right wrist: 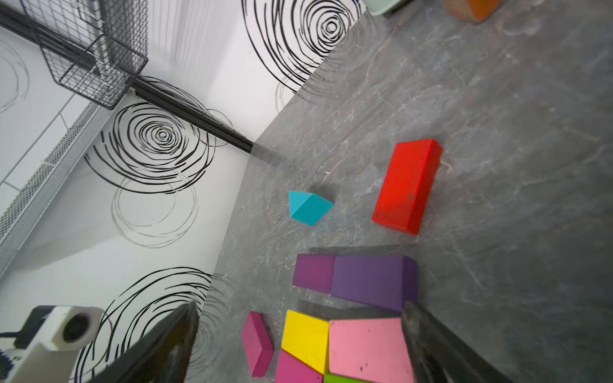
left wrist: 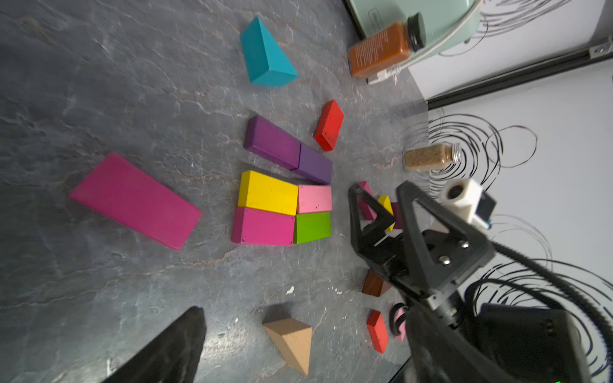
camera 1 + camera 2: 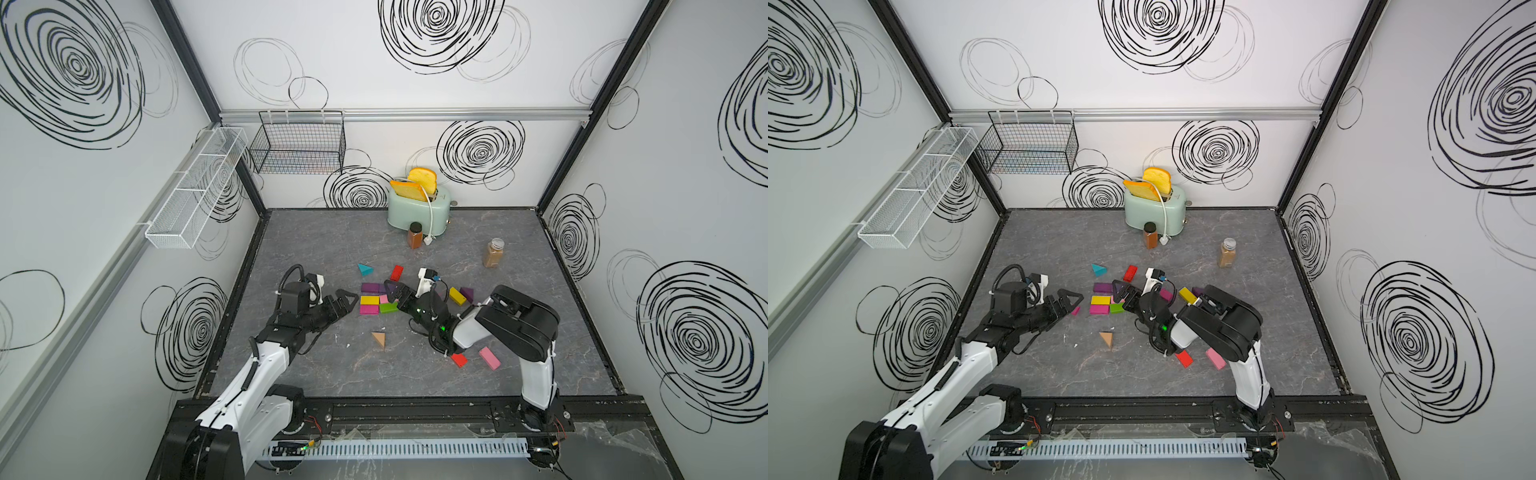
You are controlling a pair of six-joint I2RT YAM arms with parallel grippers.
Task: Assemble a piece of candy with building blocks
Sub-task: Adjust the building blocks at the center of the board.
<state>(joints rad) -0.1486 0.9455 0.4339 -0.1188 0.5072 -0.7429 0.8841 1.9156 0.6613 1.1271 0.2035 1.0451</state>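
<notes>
My right fingers (image 1: pixel 431 341) stood wide and empty, low over the right edge of the packed patch in mid-desk. That patch was a yellow brick (image 2: pixel 267 192), pale pink brick (image 2: pixel 314 198), magenta brick (image 2: pixel 262 226) and green brick (image 2: pixel 312 227) butted flat together, with a pair of purple bricks (image 2: pixel 275 142) end to end just beyond. My left fingers (image 2: pixel 172 354), equally wide and empty, hung just left of the patch. A loose magenta brick (image 2: pixel 134 199) lay beside their tips on the grey marbled desk (image 3: pixel 332 374).

The worry, as I read it, was the right fingers. One tip sat right at the pink brick's edge, so any sideways drift could shove it and break the tight seams. Both arms also faced each other across the patch, and reaching in together could knock them. The teal wedge (image 2: pixel 265 54) and tan wedge (image 2: pixel 292 341) had sloping faces that I expected to slip from a pinch.

Room lay open on the near desk around the tan wedge and to the far left. A painted red brick (image 2: pixel 329 125), a brown spice jar (image 3: pixel 414 235) and a mint-green toaster (image 3: pixel 417 212) crowded the far side.
</notes>
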